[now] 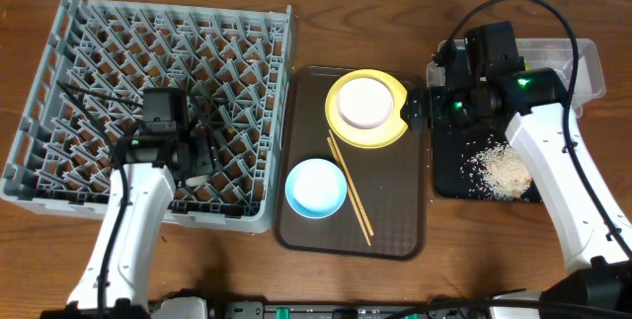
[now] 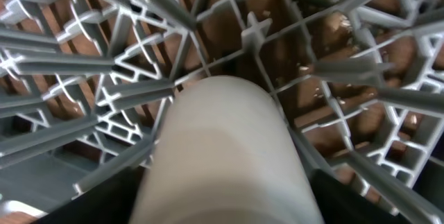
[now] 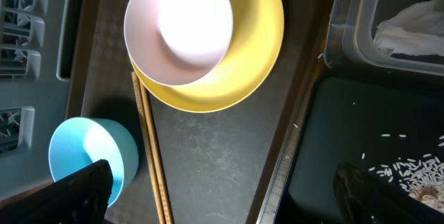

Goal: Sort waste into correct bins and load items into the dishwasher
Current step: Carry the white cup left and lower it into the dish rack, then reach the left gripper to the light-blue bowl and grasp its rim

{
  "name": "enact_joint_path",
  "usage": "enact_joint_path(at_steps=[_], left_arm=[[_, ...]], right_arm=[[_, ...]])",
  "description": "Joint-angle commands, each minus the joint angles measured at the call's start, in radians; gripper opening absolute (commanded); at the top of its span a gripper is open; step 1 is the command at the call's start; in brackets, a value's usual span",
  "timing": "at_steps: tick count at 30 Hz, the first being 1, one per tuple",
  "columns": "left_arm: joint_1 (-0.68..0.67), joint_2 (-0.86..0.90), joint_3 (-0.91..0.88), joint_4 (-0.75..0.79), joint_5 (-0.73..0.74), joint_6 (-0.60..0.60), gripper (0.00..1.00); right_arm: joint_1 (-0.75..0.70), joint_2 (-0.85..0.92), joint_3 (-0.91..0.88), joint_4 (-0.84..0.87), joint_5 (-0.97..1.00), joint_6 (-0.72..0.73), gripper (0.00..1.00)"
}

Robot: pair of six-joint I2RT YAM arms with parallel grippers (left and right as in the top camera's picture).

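The grey dish rack fills the left side. My left gripper is low inside it, open around the small white cup, which lies between the pegs. On the brown tray a white bowl sits on the yellow plate, with the light-blue bowl and chopsticks in front. My right gripper is open and empty above the tray's right edge. The black tray holds rice scraps. The clear tub holds the white napkin. The snack wrapper is not in view.
In the right wrist view the plate, white bowl, blue bowl and chopsticks lie left of the black tray. The right arm covers part of the tub and black tray from overhead.
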Motion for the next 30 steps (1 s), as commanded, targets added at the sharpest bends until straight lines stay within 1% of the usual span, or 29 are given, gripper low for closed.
enact_joint_path(at_steps=[1,3,5,8,10,13,17,19,21,24,27,30], left_arm=[[0.004,0.01,0.022,-0.002,-0.007,-0.006,0.93],[0.004,-0.006,0.034,0.002,-0.007,-0.006,0.99],[0.002,-0.026,0.061,-0.013,0.001,-0.006,1.0],[-0.026,-0.075,0.116,-0.038,0.181,-0.006,1.0],[-0.065,-0.097,0.117,-0.026,0.261,-0.012,1.0],[-0.171,-0.105,0.116,-0.024,0.282,-0.053,1.0],[-0.353,-0.078,0.116,-0.014,0.282,-0.052,1.0],[-0.457,-0.048,0.116,0.002,0.282,-0.052,1.0],[-0.541,-0.018,0.116,0.029,0.282,-0.052,1.0],[-0.667,0.045,0.116,0.08,0.289,-0.052,1.0],[-0.74,0.109,0.116,0.119,0.289,-0.052,1.0],[-0.793,0.187,0.116,0.139,0.281,-0.051,0.98]], right_arm=[[-0.008,-0.008,0.002,-0.002,-0.005,0.008,0.99],[-0.008,-0.008,0.002,-0.001,-0.005,0.008,0.99],[-0.008,-0.008,0.002,0.002,-0.005,0.008,0.99],[-0.008,-0.008,0.002,-0.001,0.025,0.007,0.99],[-0.009,-0.008,0.002,-0.001,0.058,0.009,0.99],[-0.021,-0.008,0.002,-0.001,0.074,0.054,0.99],[-0.055,-0.008,0.002,-0.002,0.075,0.114,0.99],[-0.086,-0.008,0.002,-0.008,0.099,0.18,0.99],[-0.121,-0.008,0.002,-0.013,0.104,0.217,0.99],[-0.169,-0.008,0.002,-0.029,0.085,0.221,0.99],[-0.192,-0.008,0.002,-0.046,0.085,0.22,0.99],[-0.2,-0.008,0.002,-0.053,0.085,0.209,0.99]])
